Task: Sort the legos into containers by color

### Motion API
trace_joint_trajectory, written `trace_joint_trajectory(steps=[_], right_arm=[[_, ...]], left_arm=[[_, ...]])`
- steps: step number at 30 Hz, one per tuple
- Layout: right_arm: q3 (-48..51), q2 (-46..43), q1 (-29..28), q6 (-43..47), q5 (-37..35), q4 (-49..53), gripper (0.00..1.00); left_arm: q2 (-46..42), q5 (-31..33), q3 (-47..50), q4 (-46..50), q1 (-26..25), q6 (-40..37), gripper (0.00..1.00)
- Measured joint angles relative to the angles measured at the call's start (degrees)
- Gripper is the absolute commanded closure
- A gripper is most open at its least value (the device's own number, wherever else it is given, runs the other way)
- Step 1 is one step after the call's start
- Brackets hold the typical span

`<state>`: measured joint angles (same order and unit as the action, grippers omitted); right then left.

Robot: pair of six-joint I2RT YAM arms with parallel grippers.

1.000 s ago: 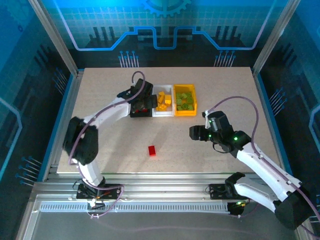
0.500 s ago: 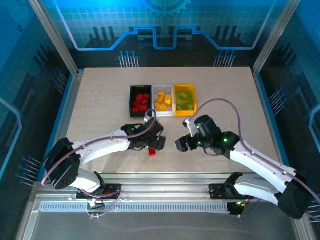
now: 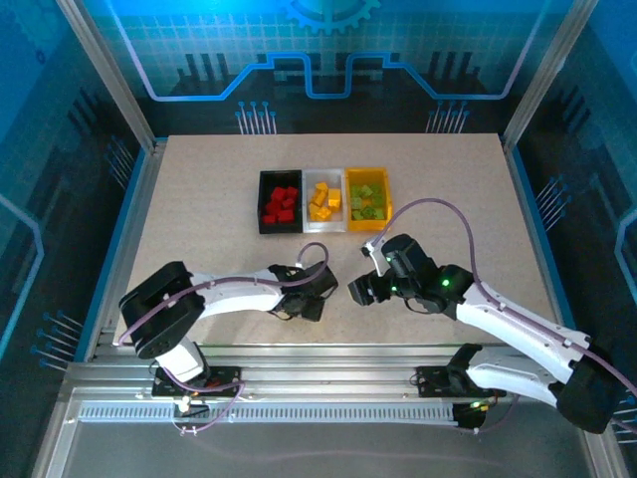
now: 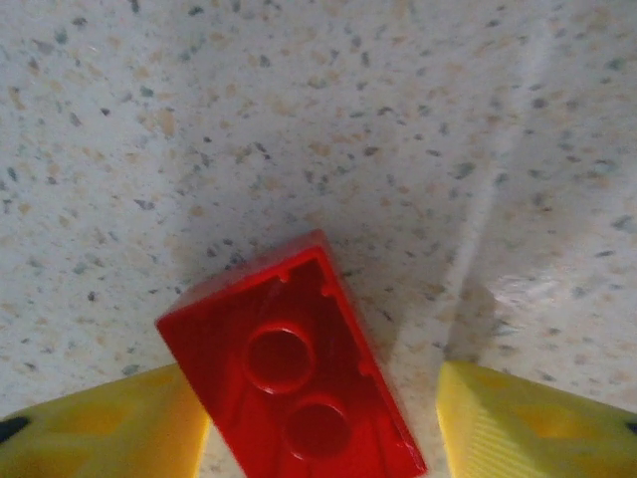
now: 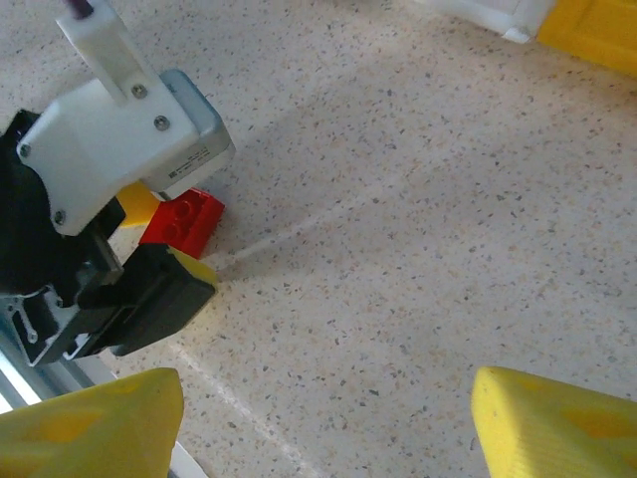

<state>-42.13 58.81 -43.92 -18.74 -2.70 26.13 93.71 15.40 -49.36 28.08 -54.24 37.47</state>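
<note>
On the table [image 3: 199,219], toward the far edge, the black bin [image 3: 262,205] holds red bricks [image 3: 280,205], the white bin [image 3: 308,211] orange bricks [image 3: 324,199] and the yellow bin [image 3: 386,205] green bricks [image 3: 366,202]; the left gripper [image 3: 310,303] and right gripper [image 3: 356,292] are close together by the near edge.

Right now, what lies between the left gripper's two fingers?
One red lego, seen from the left wrist: it lies on the table between the left gripper's fingers, close against one, with a strip of bare table before the other.
</note>
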Motion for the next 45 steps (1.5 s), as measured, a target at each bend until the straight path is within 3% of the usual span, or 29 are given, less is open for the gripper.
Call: trace_joint_trajectory(steps=[6,11,19,28,36,42,45], right_arm=[[0.00,-0.15,-0.02,-0.02,-0.35,-0.02,0.23],[0.00,-0.15,0.00,-0.02,-0.44,-0.07,0.23],[0.00,-0.42,0.00,-0.11,-2.23,-0.04,0.23],[0.00,-1.22,0.22,-1.16,-4.22,-0.04,0.23],[0.00,-1.62,0.98,-2.19,-4.66,0.24,0.22],[0.00,-3.41,1.36,-2.47,-5.07,1.31,0.22],[0.00,-4.31,1.64,-2.86,-5.38,1.57,0.21]], left_arm=[[0.11,0.90,-0.09,-0.33,0.02,0.02,0.51],[0.22,1.29,-0.09,-0.87,0.90,-0.44,0.66],[-1.36,3.76,-0.37,-0.39,2.99,-0.76,0.71],[-8.11,5.95,-8.35,-0.37,17.88,-4.57,0.71],[1.62,6.25,-22.14,-4.72,26.51,-6.10,0.71],[12.83,6.19,-30.86,-5.31,28.61,-6.10,0.61],[15.47,5.77,-33.03,-5.29,29.66,-5.79,0.37]])
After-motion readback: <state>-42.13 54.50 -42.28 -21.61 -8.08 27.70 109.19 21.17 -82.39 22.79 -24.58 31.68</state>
